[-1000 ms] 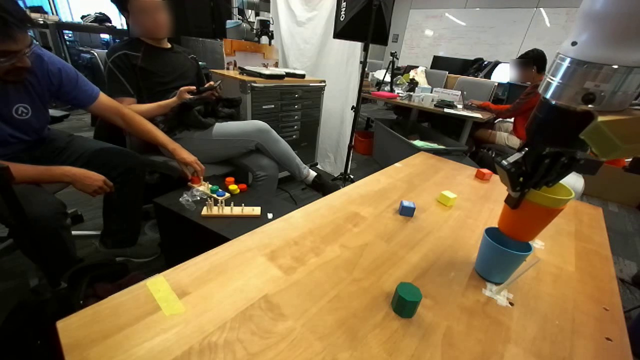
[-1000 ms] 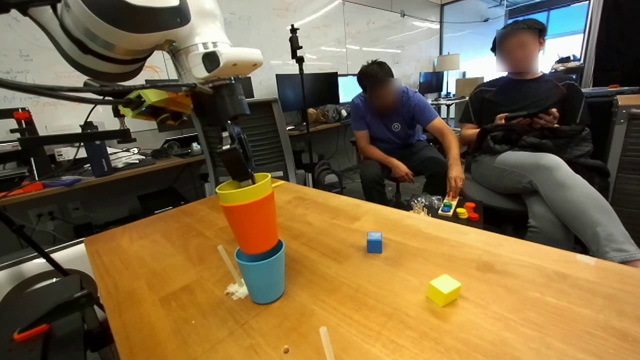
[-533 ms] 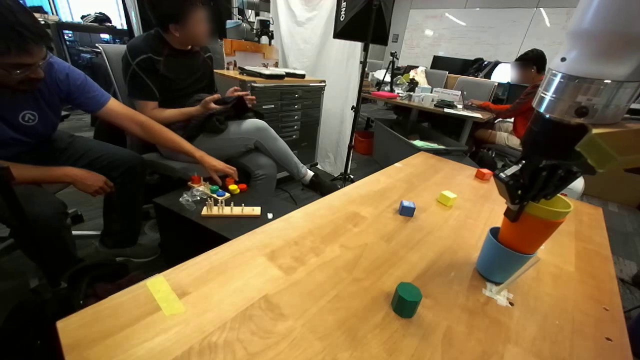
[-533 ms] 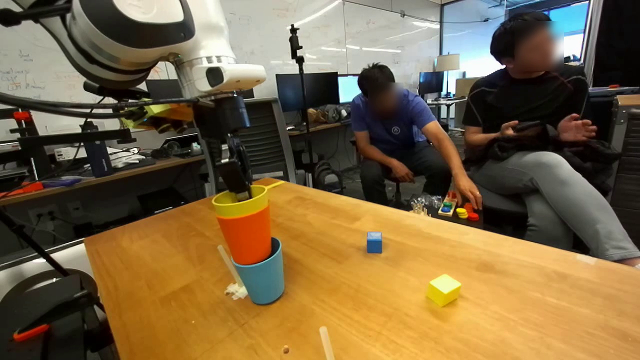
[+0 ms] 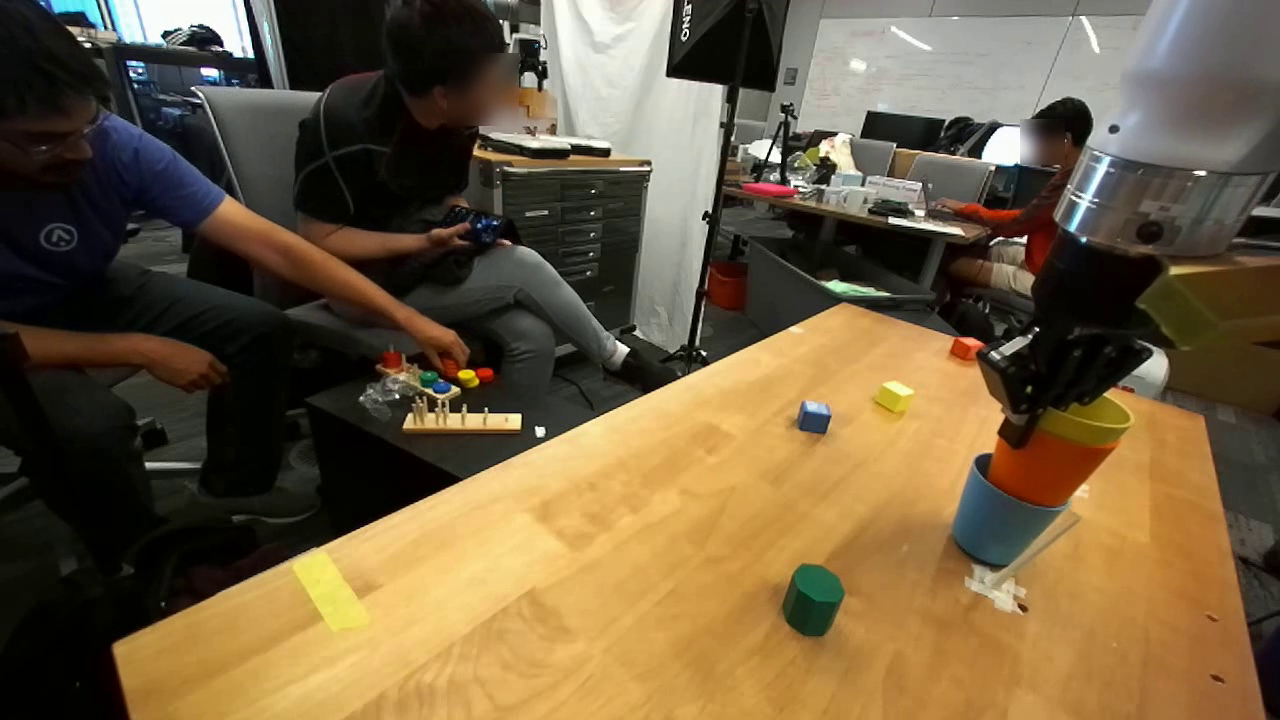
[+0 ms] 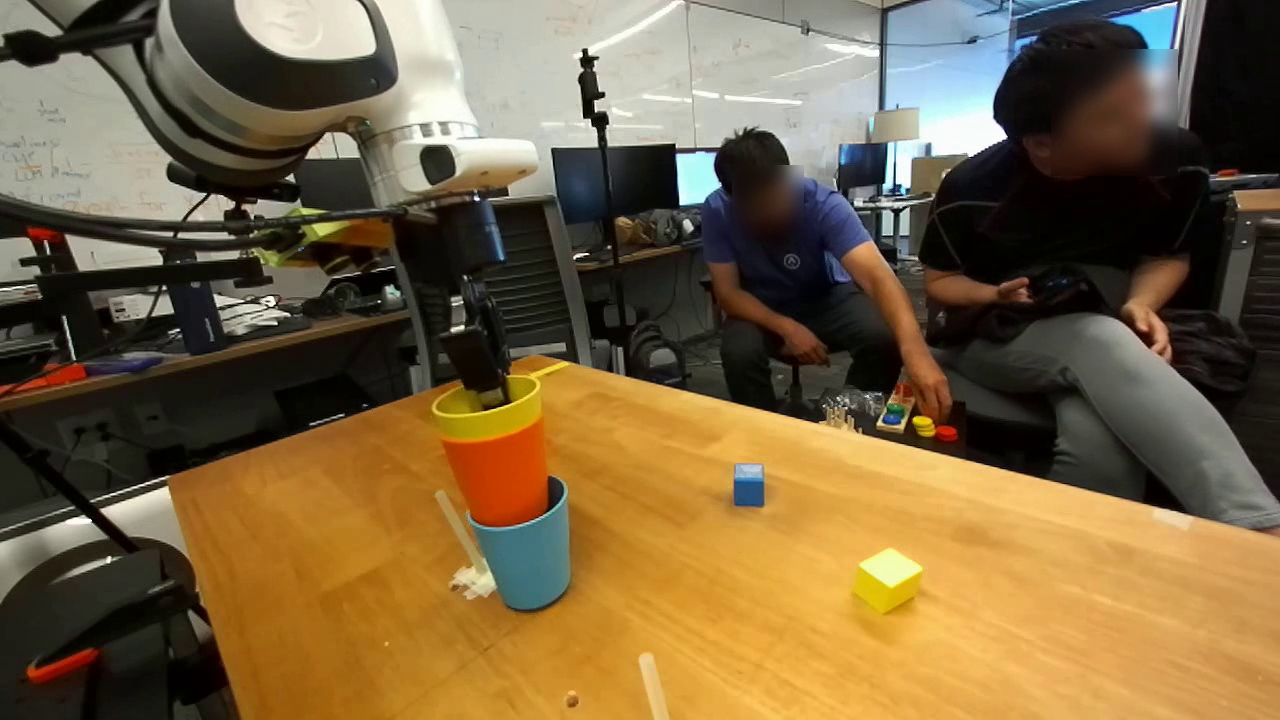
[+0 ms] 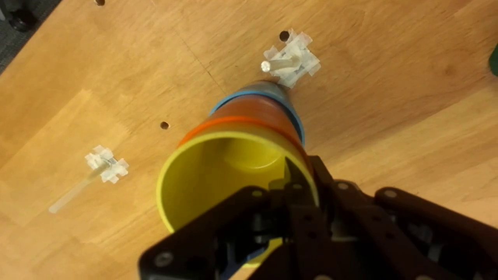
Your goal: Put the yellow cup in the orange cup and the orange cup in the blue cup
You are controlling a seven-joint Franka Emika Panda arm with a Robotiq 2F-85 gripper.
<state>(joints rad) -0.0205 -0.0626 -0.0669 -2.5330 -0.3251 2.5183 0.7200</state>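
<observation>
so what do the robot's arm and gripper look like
The arm has rounded white shells with dark grey panels and a silvery metal band near the wrist. Black cables run toward a yellow-green housing. The gripper is black, with linked bars and pale round pivots. No lettering is legible.

On my remote feeds I count one arm (image 6: 420,80); one gripper (image 7: 302,165); three cups: one yellow cup (image 7: 190,186), one orange cup (image 6: 500,480), one blue cup (image 6: 525,560); four blocks: one blue block (image 5: 814,417), one yellow block (image 5: 895,397), one red block (image 5: 967,348), one green block (image 5: 813,600); in my wrist view, two rods (image 7: 74,193), two tape patches (image 7: 116,171), three holes (image 7: 164,125); one yellow strip (image 5: 330,590); in an exterior view, three people (image 5: 385,170), two small boards (image 5: 470,425), one softbox (image 5: 725,45), one bucket (image 5: 727,285); in an exterior view, one lampshade (image 6: 895,125).
</observation>
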